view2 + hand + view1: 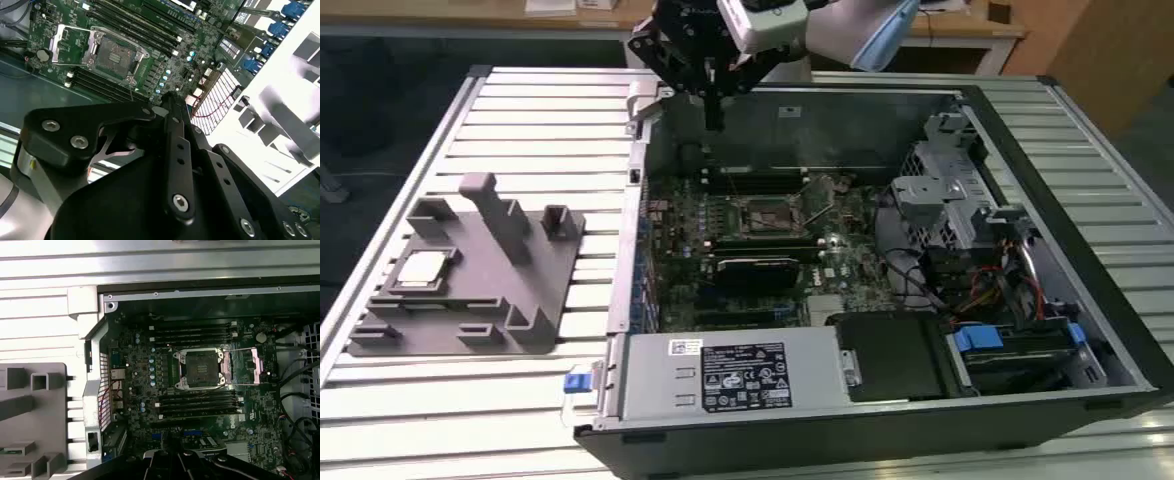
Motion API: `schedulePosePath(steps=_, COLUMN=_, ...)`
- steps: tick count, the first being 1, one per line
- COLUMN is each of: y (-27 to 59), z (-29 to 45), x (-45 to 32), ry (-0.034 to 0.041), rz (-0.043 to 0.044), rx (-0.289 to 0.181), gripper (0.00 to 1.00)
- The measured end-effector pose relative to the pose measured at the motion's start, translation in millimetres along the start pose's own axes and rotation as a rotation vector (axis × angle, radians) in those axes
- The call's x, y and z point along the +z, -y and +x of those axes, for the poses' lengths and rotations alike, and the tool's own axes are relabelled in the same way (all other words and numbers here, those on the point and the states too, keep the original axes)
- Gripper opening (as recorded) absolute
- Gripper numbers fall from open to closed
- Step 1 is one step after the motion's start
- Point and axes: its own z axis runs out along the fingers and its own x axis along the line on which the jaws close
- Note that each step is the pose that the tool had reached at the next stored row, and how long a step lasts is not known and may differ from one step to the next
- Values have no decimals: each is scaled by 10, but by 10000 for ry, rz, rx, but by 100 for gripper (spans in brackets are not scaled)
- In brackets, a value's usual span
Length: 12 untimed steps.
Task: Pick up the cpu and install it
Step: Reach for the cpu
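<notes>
Nearest, in the second wrist view: gripper [170, 98], all black linkage, fingers pressed together, pinching nothing. Hangs at twelve o'clock in the exterior view, above the far wall of the open computer case [854, 455]. Looks down on the motherboard's CPU socket [201, 369], load plate swung open, bare inside. Well apart from all that, at nine o'clock of the case in the exterior view: the cpu [424, 268], flat in its pocket on the grey holder block [540, 270].

Probably the reach for the pick, then. Best done by spreading the fingers before descending, coming straight down, squeezing only the chip's opposite edges, keeping it level, steering clear of the block's upright posts [487, 210].

Underneath, slatted grey metal table [520, 120]. Beyond it at twelve o'clock, pale wooden desks [480, 15] and dark floor [374, 90].
</notes>
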Motion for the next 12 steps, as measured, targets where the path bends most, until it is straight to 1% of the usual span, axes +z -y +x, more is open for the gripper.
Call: schedulePosePath(steps=12, y=0, z=9, x=-1, ry=-1, rz=1, rx=2, gripper=11)
